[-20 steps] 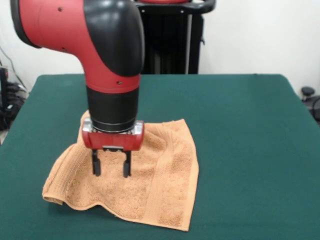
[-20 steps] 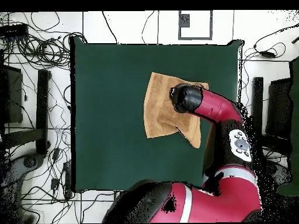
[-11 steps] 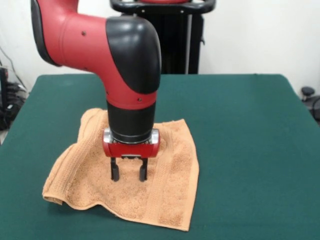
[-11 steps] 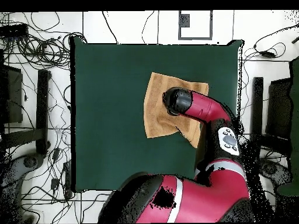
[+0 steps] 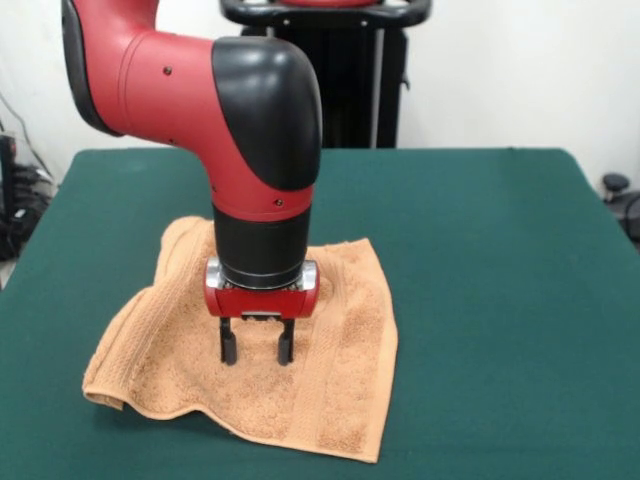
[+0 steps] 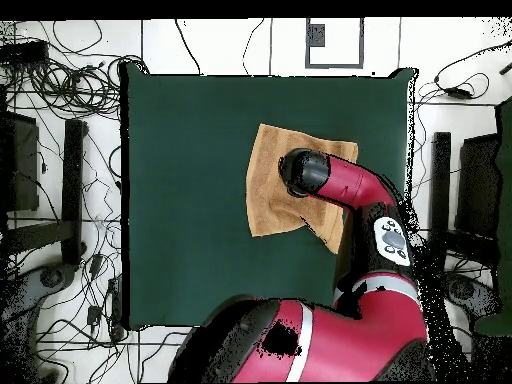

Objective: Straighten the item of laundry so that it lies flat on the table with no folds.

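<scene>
The orange-tan towel, the item of laundry (image 5: 330, 380) (image 6: 268, 190), lies spread on the dark green table (image 5: 500, 300) (image 6: 180, 180). Its front left corner is rolled under and its left edge is rumpled. A ribbed band runs down its right side in the front view. My gripper (image 5: 257, 355) points straight down over the towel's middle, open, with its fingertips (image 5: 228, 352) at or just above the cloth and nothing between them. In the overhead view the arm's black wrist (image 6: 303, 171) hides the gripper and part of the towel.
The arm's red links reach over the table's edge (image 6: 375, 235) on the right of the overhead view. Cables (image 6: 60, 80) and stands lie on the floor around the table. The robot's black pedestal (image 5: 340, 80) rises behind the far edge.
Over the last second the gripper moved right and a little lower, above the towel, then held still. The towel's front left corner shifted very slightly.
</scene>
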